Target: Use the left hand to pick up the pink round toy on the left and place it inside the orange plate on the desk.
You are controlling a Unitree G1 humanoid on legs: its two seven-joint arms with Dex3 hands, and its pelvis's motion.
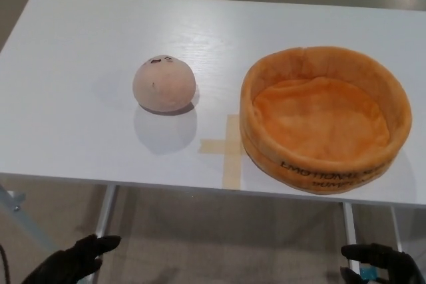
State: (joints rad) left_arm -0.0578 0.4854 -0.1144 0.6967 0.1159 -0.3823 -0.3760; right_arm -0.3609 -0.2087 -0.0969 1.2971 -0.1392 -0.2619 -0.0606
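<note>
The pink round toy (164,84) sits on the white bench (80,51), left of the empty orange plate (325,119) and apart from it. Below the bench edge, the left robot hand (72,263) holds nothing, fingers spread; the right robot hand (378,260) is barely in view, its state unclear

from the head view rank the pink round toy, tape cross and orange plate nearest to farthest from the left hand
From the left hand, low at bottom left below the table edge:
1. pink round toy, left of centre on the table.
2. tape cross, near the front edge, a close call with the toy.
3. orange plate, on the right.
</note>
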